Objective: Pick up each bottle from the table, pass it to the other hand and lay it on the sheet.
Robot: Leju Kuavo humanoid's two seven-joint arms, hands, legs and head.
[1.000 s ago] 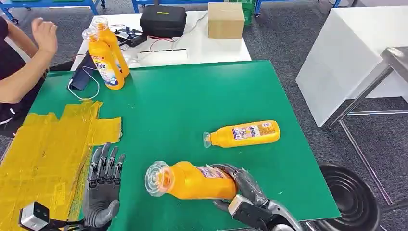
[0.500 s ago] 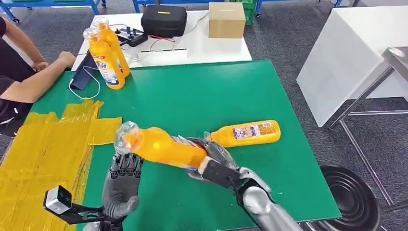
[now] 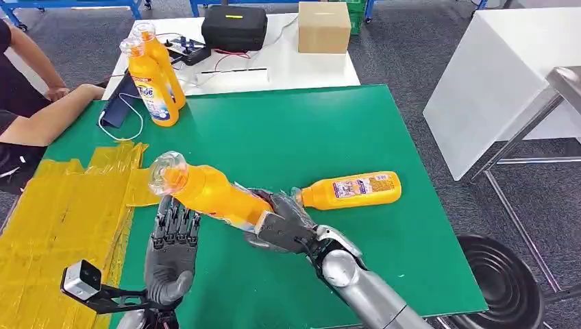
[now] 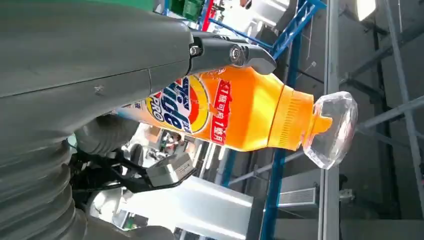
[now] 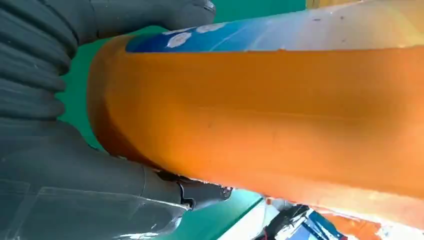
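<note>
Bottle (image 3: 209, 192) carried nearer left hand (image 3: 171, 247).

glossy orange plastic bottle (image 3: 212, 195)

Sheet (image 3: 62, 219): table's (image 3: 288, 130) left front edge.
Two bottles (image 3: 152, 75): upright, back left corner.
Lying bottle (image 3: 353, 190): toward the right front.
Case (image 3: 233, 28), box (image 3: 323, 27): behind the table.

Orange bottle (image 3: 209, 192) tilted — sheet (image 3: 62, 219) yellow
</note>
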